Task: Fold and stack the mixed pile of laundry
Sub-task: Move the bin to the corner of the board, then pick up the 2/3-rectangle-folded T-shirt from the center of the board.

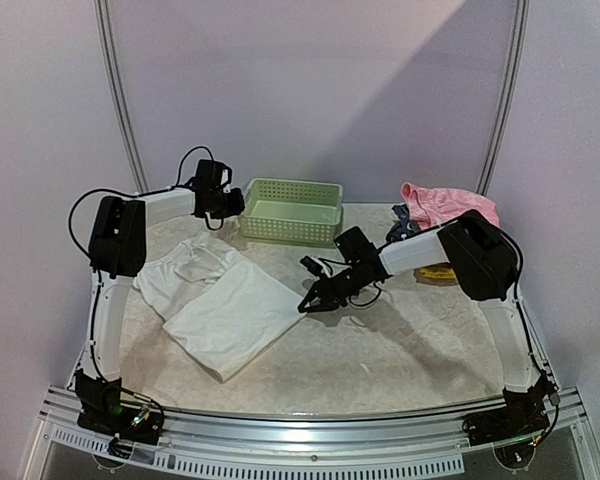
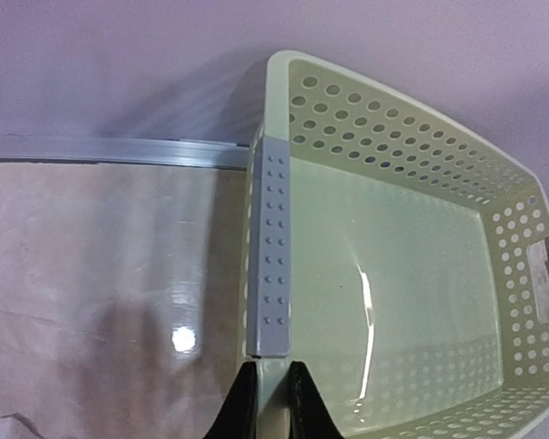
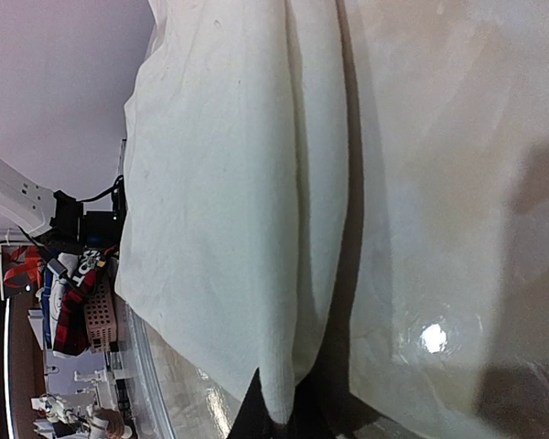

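Folding step, likely: pinching white garment's [image 1: 230, 312] edge, cloth spread toward 9 o'clock, in tight-closed right gripper [image 1: 315, 300]; clamping basket [image 1: 285, 230] rim at 12 with left gripper [image 2: 273, 402]. Next, carry edge across toward 9.

Readable text: none in any view.
Basket [image 2: 393, 146]: no label or brand to be seen.
White garment [image 3: 220, 183]: no print or tag legible.
Clutter [image 3: 73, 315], at 8 o'clock in the right wrist view: too small and blurred to read.
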Tool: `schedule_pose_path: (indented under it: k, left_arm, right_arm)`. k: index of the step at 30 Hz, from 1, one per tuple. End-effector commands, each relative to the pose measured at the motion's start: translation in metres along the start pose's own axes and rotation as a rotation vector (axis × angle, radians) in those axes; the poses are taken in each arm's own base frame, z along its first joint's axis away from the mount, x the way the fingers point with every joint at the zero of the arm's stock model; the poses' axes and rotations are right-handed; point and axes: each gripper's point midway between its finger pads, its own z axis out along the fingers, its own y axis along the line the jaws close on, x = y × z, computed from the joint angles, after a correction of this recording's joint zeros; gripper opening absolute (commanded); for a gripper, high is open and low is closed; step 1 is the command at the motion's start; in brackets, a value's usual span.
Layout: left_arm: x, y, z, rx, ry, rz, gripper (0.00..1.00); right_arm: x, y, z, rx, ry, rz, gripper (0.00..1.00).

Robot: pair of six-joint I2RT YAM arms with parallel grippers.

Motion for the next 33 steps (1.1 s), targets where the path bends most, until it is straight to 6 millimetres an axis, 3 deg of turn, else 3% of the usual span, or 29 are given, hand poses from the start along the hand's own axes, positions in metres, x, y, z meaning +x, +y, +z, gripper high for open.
schedule_pose_path:
  k: [1, 6, 10, 13, 21, 27, 33]
  left_arm:
    - [0.030, -0.025, 0.019, 0.045, 0.080, 0.034, 0.04]
    - [0.037, -0.043, 0.021, 0.128, 0.102, 0.051, 0.13]
    - [0.038, -0.047, 0.013, 0.139, 0.113, 0.081, 0.35]
    - [0.032, -0.044, -0.001, 0.113, 0.093, 0.104, 0.53]
    - [0.013, -0.029, -0.061, 0.007, 0.049, 0.154, 0.78]
    - [0.012, -0.006, -0.114, -0.120, 0.020, 0.168, 0.89]
    - [0.043, 0.056, -0.171, -0.355, 0.029, 0.081, 0.85]
  right_arm:
    - [0.029, -0.023, 0.004, 0.085, 0.049, 0.071, 0.02]
    - [0.031, -0.021, 0.002, 0.087, 0.046, 0.067, 0.01]
    - [0.030, -0.020, 0.003, 0.082, 0.044, 0.061, 0.00]
    - [0.030, -0.020, 0.003, 0.082, 0.044, 0.062, 0.00]
    - [0.029, -0.018, 0.001, 0.082, 0.042, 0.055, 0.00]
    - [0.030, -0.016, -0.001, 0.086, 0.038, 0.052, 0.00]
    - [0.033, -0.016, -0.004, 0.099, 0.030, 0.062, 0.00]
